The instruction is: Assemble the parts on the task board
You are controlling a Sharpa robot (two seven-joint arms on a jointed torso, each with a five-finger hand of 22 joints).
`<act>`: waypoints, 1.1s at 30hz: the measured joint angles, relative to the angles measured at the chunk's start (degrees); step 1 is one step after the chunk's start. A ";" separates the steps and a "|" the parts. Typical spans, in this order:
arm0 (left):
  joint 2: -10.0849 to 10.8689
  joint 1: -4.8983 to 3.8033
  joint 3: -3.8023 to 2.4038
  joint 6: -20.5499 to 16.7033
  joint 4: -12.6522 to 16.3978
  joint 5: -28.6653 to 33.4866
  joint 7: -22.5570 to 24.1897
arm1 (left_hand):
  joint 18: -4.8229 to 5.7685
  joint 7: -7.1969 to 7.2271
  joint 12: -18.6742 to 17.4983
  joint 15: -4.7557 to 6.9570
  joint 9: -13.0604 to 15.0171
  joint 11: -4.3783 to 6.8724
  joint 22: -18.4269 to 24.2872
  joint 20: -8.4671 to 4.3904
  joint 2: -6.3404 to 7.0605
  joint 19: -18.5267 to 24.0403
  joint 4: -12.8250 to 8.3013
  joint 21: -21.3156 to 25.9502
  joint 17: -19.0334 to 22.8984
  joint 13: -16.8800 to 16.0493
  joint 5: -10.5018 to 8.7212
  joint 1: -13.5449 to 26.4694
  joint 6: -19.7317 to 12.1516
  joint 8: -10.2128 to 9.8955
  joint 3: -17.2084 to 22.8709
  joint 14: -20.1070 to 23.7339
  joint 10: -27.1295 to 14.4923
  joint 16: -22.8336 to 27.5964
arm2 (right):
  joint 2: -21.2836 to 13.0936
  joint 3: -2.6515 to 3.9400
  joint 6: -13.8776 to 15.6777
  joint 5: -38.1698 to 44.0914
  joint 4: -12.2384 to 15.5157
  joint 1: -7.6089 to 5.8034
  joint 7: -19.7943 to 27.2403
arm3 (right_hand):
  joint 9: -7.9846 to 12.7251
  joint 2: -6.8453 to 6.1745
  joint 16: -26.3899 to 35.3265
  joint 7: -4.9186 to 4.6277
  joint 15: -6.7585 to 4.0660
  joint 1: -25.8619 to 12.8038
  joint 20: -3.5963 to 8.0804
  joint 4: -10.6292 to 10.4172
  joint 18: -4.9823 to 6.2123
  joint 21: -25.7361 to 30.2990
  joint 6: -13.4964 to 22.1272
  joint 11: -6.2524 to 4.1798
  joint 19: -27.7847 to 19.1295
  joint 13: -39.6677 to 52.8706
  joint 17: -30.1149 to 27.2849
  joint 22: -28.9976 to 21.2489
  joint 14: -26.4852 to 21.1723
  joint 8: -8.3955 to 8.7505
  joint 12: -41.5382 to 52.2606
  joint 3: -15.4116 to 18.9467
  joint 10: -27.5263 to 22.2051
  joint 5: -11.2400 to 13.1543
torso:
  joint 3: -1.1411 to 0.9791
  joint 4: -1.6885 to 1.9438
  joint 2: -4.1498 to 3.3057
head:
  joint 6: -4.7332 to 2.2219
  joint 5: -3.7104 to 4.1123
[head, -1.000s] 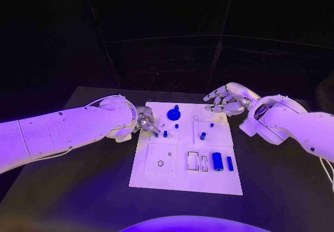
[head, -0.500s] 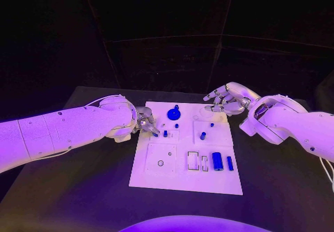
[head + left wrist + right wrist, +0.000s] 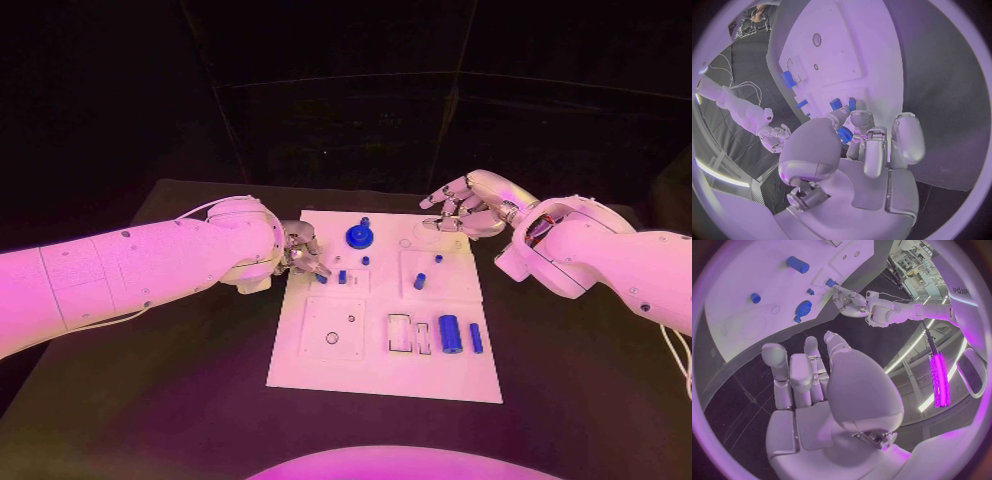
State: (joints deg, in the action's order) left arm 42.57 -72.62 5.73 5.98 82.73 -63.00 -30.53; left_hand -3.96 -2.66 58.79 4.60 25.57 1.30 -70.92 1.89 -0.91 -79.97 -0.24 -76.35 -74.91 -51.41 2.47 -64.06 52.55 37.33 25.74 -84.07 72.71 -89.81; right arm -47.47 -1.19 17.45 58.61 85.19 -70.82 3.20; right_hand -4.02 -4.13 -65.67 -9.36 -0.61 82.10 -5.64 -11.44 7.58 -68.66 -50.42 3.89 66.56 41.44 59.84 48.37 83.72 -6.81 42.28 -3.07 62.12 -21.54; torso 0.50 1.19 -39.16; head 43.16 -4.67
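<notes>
Nothing moved; white task board [image 3: 325, 355] on black table [image 3: 159, 400], dark room

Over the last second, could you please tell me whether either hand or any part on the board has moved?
Nothing has visibly changed. The left hand remains at the task board's left edge with its fingers around a small blue part, the right hand still hovers curled over the far right corner, and the blue parts lie where they were.
</notes>
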 measured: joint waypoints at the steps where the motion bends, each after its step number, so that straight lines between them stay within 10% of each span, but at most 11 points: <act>1: -0.09 0.00 0.00 0.05 -0.12 0.02 0.00 | 0.00 0.09 0.00 0.00 0.02 -0.01 0.00 0.00 0.05 0.00 -1.11 0.00 0.00 0.00 -0.04 0.86 0.09 0.01 1.44 0.00 0.01 0.00 | 0.00 0.00 0.00 0.00 0.00 0.00 0.00 | 0.00 0.00 0.00 0.00 0.00 0.00 0.00 0.00 0.00 0.00 0.00 0.00 0.00 0.00 0.00 0.00 0.00 0.00 0.00 0.00 0.00 0.00 | -0.01 -0.01 0.00 | 0.00 0.01; 33: -1.45 0.15 0.18 0.50 -1.82 0.18 -0.73 | 0.00 0.64 1.51 0.00 -0.01 0.60 -0.73 -0.54 4.18 -0.54 1.02 0.00 0.00 -1.08 0.02 9.32 1.82 0.68 0.53 0.00 0.86 0.00 | 0.14 0.00 -0.03 -0.20 -0.06 0.00 0.01 | 0.00 0.00 0.34 0.00 0.20 0.00 -0.21 -0.16 0.00 0.34 0.00 0.21 -0.21 -0.08 -0.16 -0.36 -0.20 0.00 0.00 -0.16 -0.21 0.00 | 0.01 0.03 -0.01 | 0.30 0.34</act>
State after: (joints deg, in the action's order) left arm 41.12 -72.47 5.91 6.47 80.91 -62.82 -31.26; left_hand -3.96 -2.02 60.30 4.60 25.55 1.90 -71.65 1.35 3.28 -80.52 0.78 -76.34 -74.91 -52.49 2.49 -54.74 54.37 38.01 26.28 -84.07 73.56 -89.81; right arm -47.33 -1.19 17.42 58.41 85.13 -70.81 3.21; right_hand -4.02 -4.13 -65.34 -9.36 -0.41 82.10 -5.85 -11.60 7.57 -68.32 -50.42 4.10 66.35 41.36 59.67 48.02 83.52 -6.81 42.28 -3.23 61.91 -21.54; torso 0.51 1.21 -39.16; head 43.46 -4.33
